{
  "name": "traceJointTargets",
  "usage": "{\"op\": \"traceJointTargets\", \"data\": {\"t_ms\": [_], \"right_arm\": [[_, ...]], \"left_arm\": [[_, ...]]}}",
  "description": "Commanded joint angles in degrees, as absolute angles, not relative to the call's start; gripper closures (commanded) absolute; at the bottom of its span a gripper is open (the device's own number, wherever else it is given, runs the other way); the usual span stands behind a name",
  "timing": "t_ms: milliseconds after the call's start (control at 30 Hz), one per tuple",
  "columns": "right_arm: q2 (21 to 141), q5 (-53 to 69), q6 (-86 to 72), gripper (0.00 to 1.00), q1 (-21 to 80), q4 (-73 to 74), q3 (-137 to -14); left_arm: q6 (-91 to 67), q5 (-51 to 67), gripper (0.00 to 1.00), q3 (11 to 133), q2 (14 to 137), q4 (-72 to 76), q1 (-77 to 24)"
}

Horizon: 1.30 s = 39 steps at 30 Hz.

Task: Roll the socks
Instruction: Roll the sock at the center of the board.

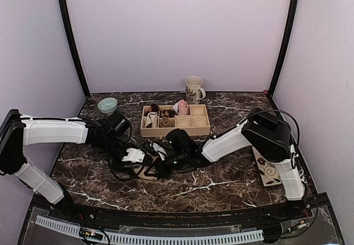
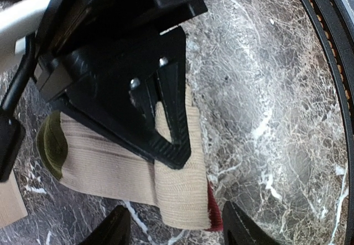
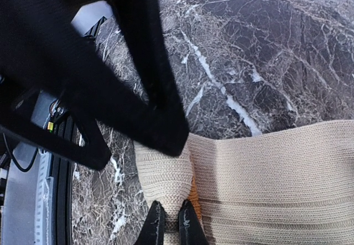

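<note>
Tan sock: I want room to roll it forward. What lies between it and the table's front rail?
Only bare marble table, shown in the left wrist view between the tan sock and the black rail.

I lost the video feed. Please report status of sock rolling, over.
Left gripper open over tan sock. Right gripper shut on its folded edge. Grippers crowd each other.

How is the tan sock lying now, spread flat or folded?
Partly folded: the tan sock has one end lapped over its body, and the right gripper pinches the fabric at the fold.
</note>
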<state>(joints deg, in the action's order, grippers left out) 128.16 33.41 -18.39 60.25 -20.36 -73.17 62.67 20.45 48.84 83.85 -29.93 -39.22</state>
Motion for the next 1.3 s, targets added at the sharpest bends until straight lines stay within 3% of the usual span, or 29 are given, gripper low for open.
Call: {"op": "traceJointTargets", "data": {"t_ms": [0,500,567,667,733,767,867,900,933,1133,1267], "right_arm": [[134.74,31.77,-19.8,1.0,59.27,-5.15,-71.45],[136.07,34.49,-24.46,1.0,58.12,-9.01,-70.17],[136.07,34.76,-25.05,1.0,57.92,-9.54,-70.01],[135.43,34.3,-26.09,1.0,57.92,-10.57,-69.45],[134.16,33.22,-27.08,0.96,57.92,-12.57,-68.55],[132.97,32.11,-27.27,0.92,57.92,-13.5,-67.7],[126.9,25.41,-26.91,0.5,57.85,-17.7,-62.72],[124.48,22.44,-26.68,0.1,57.83,-19.88,-60.55],[121.64,19.38,-26.71,0.02,57.83,-21.75,-58.46],[105.42,-4.48,-25.85,0.01,58.21,-25.84,-48.55],[90.94,-32.42,-24.48,0.01,62.57,-23.35,-43.48]], "left_arm": [[61.41,21.21,0.43,48.15,85.81,-26.95,-40.99],[60.72,17.89,0.44,41.43,87.04,-17.51,-41.76],[60.73,17.04,0.54,40.5,87.39,-15.57,-41.84],[60.29,15.59,0.98,40.06,88.38,-12.8,-41.89],[59.24,15.18,1.0,40.74,89.41,-12.59,-41.86],[58.94,15.34,1.0,41.15,89.81,-12.94,-41.84],[58.91,16.42,1.0,41.63,90.23,-14.36,-41.89],[58.97,16.92,1.0,41.84,90.4,-15.13,-41.88],[58.97,17.34,1.0,42.03,90.56,-16.16,-41.79],[58.62,20.65,1.0,43.38,92.44,-20.87,-41.25],[57.93,24.22,1.0,45.8,94.41,-24.84,-39.23]]}}
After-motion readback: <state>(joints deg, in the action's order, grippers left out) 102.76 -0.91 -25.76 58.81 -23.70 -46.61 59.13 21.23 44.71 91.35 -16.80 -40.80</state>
